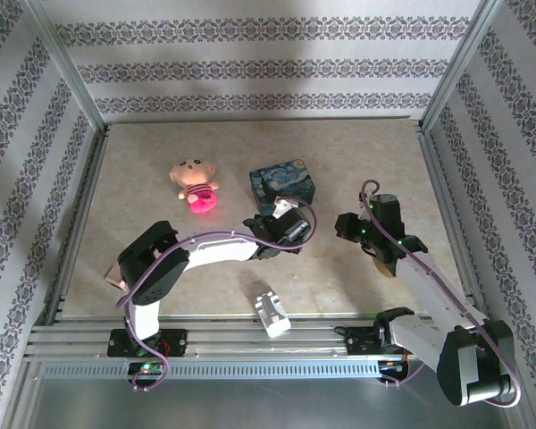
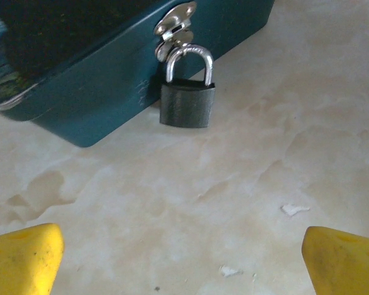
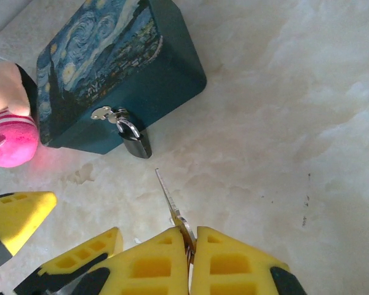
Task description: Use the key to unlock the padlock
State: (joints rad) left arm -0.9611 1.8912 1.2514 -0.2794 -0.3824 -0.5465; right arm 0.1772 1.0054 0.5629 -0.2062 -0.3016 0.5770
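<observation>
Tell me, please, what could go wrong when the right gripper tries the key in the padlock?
The right gripper pinches the thin key by one end only; an off-axis push could twist it loose.
The padlock hangs on the blue tin, its keyhole unseen, and the open left gripper holds nothing, so lock or tin may swing or slide away.

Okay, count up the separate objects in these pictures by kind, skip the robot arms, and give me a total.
Pink plush doll: 1
Blue starry-night painted rectangular tin: 1
Dark grey metal padlock: 1
Thin silvery-grey metal key: 1
White plastic block-like piece: 1
Pink block: 1
Tan round object: 1
Total: 7
</observation>
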